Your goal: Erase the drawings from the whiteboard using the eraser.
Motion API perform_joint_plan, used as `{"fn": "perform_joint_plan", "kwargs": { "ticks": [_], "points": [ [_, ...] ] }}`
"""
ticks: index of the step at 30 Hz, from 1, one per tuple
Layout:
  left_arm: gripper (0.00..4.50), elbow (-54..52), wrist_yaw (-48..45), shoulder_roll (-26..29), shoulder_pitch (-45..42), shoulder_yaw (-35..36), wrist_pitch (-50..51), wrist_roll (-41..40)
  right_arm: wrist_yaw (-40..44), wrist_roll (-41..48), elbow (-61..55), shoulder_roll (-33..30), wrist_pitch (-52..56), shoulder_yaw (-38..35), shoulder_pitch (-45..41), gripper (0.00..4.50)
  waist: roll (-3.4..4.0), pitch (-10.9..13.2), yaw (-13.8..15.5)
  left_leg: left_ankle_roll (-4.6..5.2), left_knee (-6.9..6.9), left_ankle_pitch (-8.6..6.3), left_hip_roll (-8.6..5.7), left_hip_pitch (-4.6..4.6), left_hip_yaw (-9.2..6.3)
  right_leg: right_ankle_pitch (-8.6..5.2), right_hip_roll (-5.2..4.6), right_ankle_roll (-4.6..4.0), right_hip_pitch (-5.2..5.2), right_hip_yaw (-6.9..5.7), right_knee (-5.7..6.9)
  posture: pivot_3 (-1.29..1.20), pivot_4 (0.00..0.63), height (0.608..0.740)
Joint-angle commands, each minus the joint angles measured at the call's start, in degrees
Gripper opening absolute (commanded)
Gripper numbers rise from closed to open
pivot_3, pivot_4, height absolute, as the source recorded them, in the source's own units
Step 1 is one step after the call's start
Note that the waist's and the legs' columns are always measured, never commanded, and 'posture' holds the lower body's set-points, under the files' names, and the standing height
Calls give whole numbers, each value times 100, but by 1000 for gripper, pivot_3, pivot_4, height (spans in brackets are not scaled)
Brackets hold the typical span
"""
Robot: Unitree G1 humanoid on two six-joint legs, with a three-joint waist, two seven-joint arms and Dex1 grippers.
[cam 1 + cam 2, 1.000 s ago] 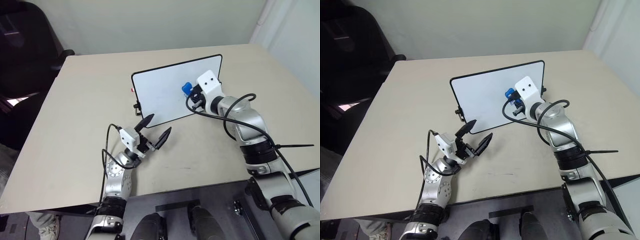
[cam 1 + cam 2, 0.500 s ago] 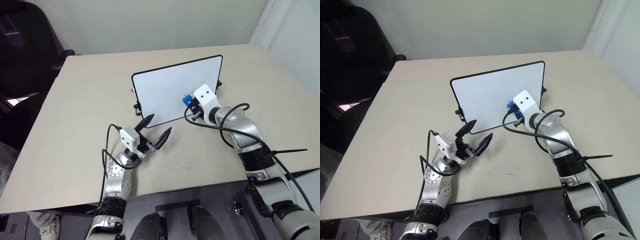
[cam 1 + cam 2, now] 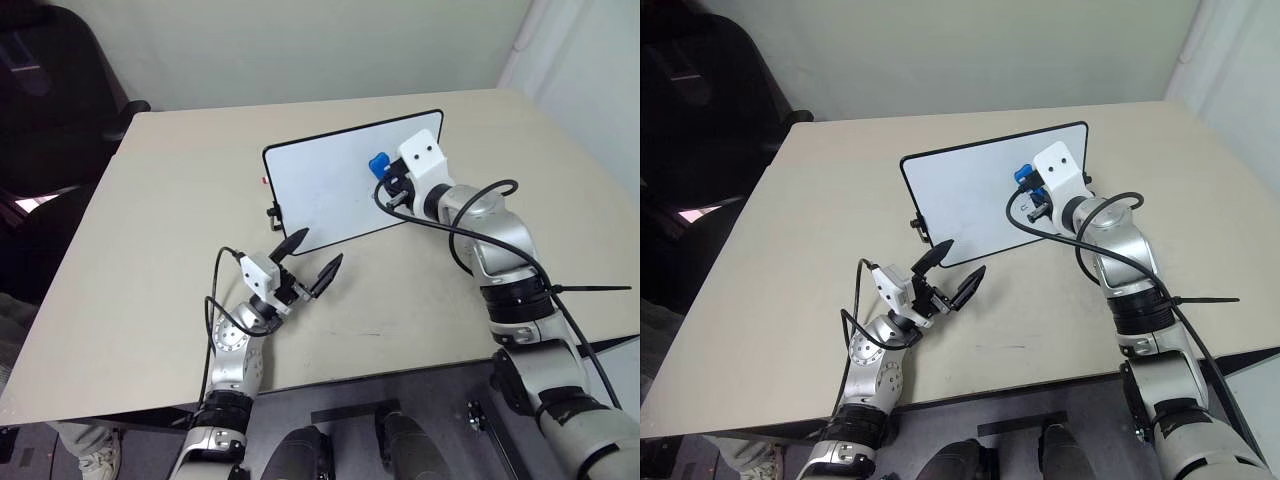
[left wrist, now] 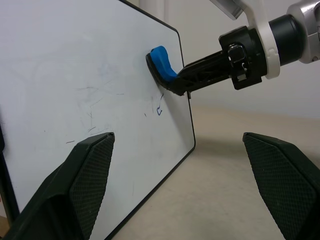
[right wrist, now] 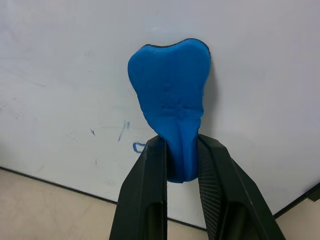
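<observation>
Against the white face of the whiteboard (image 3: 340,185), the right pincer (image 3: 385,172) presses the eraser (image 3: 378,162), its two black fingers (image 5: 150,200) clamped tight on the narrow end of the blue block. The eraser's broad end sticks out past the fingertips and lies flat on the board, in the upper part of the board's right half. Just below the fingertips, toward the board's lower edge, the drawings (image 5: 131,140) show as a few short blue strokes and a small loop; fainter grey smears trail away from them across the board, on the side toward the board's near corner.

The whiteboard stands propped upright on the bench (image 3: 150,260), its thin black rim and a small black clip foot (image 3: 273,212) visible at its left end. A tiny red mark (image 3: 264,181) sits just beside that end.

Nearer the robot, the left pincer (image 3: 312,259) hangs above the bench in front of the board's lower left corner, well apart from the eraser. Its fingers are spread wide and hold nothing; they point up toward the board without touching it.

No containers stand on the bench. A dark chair (image 3: 50,90) sits beyond the bench's far left corner.
</observation>
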Motion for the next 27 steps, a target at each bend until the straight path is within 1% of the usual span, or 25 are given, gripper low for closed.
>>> {"fn": "perform_joint_plan", "kwargs": {
  "ticks": [1,7,18,23,27],
  "points": [
    [4500,75,24,-53,4,-35,-85,11,-13,-192,226,-21,70,308,240,781,-1,0,0,0,0,0,0,3,0,0,0,0,0,0,-1,0,150,726],
    [4500,48,17,-48,10,-28,-87,10,-2,-230,358,4,131,451,326,781,2,1,2,-2,0,1,-1,-3,0,4,-1,6,-1,1,2,0,150,726],
    [4500,86,-4,-74,-34,-39,-74,12,-73,-112,68,-29,115,-26,-312,781,3,2,0,-3,0,3,-1,-16,0,7,1,-1,-12,2,3,0,150,726],
    [4500,106,-21,-87,-37,-39,-83,6,-159,-147,138,-17,43,-121,-326,781,3,2,-1,-3,2,3,-2,-16,0,10,1,-4,-12,3,2,0,150,726],
    [4500,108,-24,-94,-30,-43,-104,12,-141,-157,251,17,59,-49,-218,781,3,2,-1,-4,2,4,-1,-16,0,11,1,-4,-11,3,3,0,150,726]
  ]
}}
